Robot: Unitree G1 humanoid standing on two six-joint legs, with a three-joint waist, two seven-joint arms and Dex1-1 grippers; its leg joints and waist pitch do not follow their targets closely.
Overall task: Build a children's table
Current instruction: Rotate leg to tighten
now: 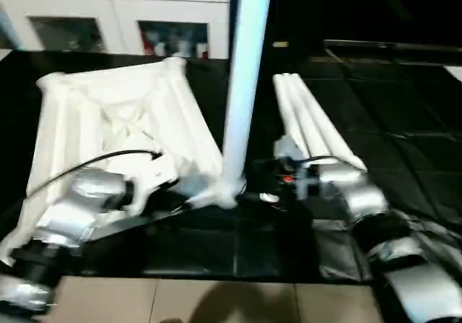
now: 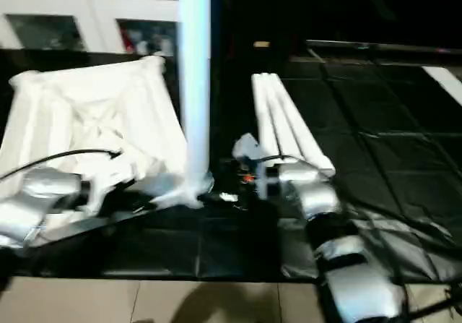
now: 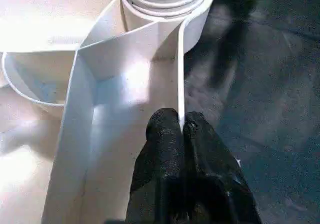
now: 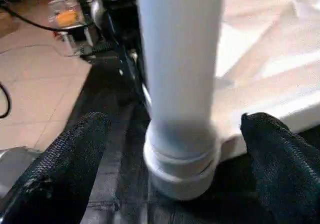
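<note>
The left gripper (image 3: 181,126) has its two black fingers pressed together on a thin white rib of the big white plastic table top (image 1: 108,113), which lies upside down on the black floor mat (image 1: 404,121). Just beyond, a long white round leg (image 1: 245,84) stands straight up in the near corner socket. The right gripper (image 4: 177,149) is closest to this leg, with its fingers wide apart, one on each side, not touching. Farther off, right of the standing leg, three more white legs (image 1: 310,124) lie together. The leg's top is cut off.
</note>
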